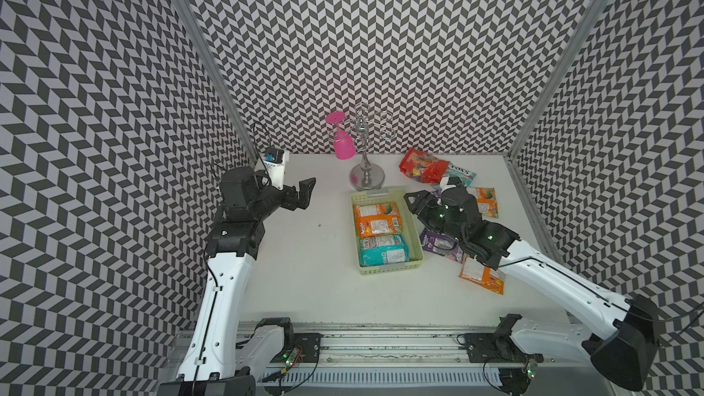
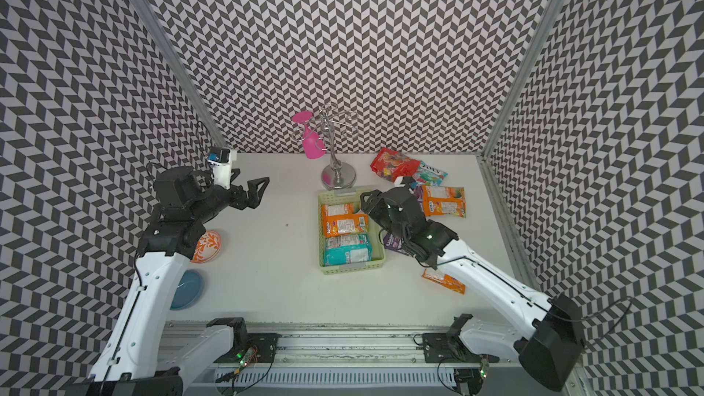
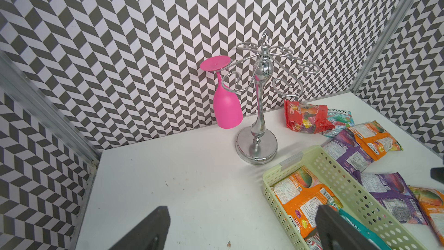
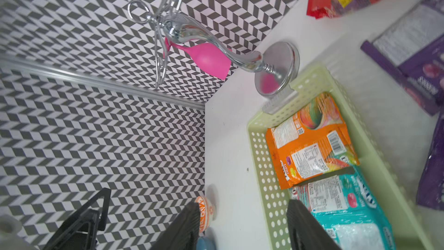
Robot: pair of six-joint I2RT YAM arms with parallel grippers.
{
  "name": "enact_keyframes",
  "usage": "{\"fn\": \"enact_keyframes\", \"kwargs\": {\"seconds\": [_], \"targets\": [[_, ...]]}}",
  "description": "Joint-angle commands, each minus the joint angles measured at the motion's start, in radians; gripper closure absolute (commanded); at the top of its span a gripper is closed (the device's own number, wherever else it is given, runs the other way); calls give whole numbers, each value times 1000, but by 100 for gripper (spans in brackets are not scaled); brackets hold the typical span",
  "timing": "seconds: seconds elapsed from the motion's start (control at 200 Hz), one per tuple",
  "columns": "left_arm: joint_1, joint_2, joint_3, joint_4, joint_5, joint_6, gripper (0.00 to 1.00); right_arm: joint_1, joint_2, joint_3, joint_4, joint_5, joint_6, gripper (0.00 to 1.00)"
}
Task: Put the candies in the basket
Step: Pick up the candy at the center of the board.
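Note:
The pale-green basket [image 1: 375, 195] stands right of the table's centre in both top views, holding an orange candy bag [image 1: 377, 219] and a teal one [image 1: 384, 250] in front of it. More candies lie to its right: a red bag [image 1: 423, 165], a teal FOX'S bag [image 1: 461, 174], an orange bag [image 1: 487, 203], a purple bag [image 1: 438, 243] and another orange bag [image 1: 482, 276]. My right gripper [image 1: 413, 201] hovers at the basket's right rim, open and empty [image 4: 242, 224]. Far left of the basket, my left gripper [image 1: 304, 192] is raised and open, holding nothing.
A chrome glass stand [image 1: 365, 158] with a pink glass [image 1: 344, 144] hanging upside down stands just behind the basket. An orange-and-white plate [image 2: 207, 246] and a blue plate [image 2: 186, 289] lie at the left edge under my left arm. Patterned walls close three sides.

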Motion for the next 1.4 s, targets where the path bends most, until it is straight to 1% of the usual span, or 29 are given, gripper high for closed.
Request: {"fn": "enact_keyframes", "kwargs": {"seconds": [0.0,0.08,0.175,0.245,0.285,0.325,0.36,0.406,0.461,0.571,0.656,0.751,0.856,1.036,1.322,1.392], "targets": [[12,-1,-20,34,34,-11,1,-82,-9,0,-64,-60,-255,38],[13,-1,-32,38,46,-8,1,-164,-4,-9,-97,-128,-336,38],[14,-2,-48,48,53,-7,1,-226,16,-11,-131,-181,-492,36],[13,-1,-56,51,58,-7,1,-257,41,-3,-174,-171,-596,34],[13,0,-58,51,59,-8,1,-267,62,-1,-203,-159,-623,34],[14,0,-61,52,59,-8,1,-276,82,1,-230,-114,-654,34],[13,-1,-64,56,61,-10,1,-283,100,4,-251,-93,-650,34],[12,-1,-68,59,67,-12,1,-284,128,8,-284,-48,-608,34],[12,-1,-72,64,74,-16,1,-284,164,18,-317,-35,-583,34],[14,3,-70,64,73,-16,1,-284,264,65,-376,-73,-521,37],[12,-1,-73,67,77,-18,1,-284,340,83,-367,-129,-499,43],[12,2,-64,58,76,-16,1,-283,406,105,-342,-158,-477,50],[12,1,-61,55,71,-17,1,-283,460,129,-325,-160,-465,53],[11,6,-55,51,70,-15,1,-283,549,173,-323,-140,-464,54],[7,10,-48,47,67,-13,1,-272,625,189,-308,-138,-460,64],[7,10,-58,57,73,-14,1,-272,636,185,-300,-137,-462,68]]}}
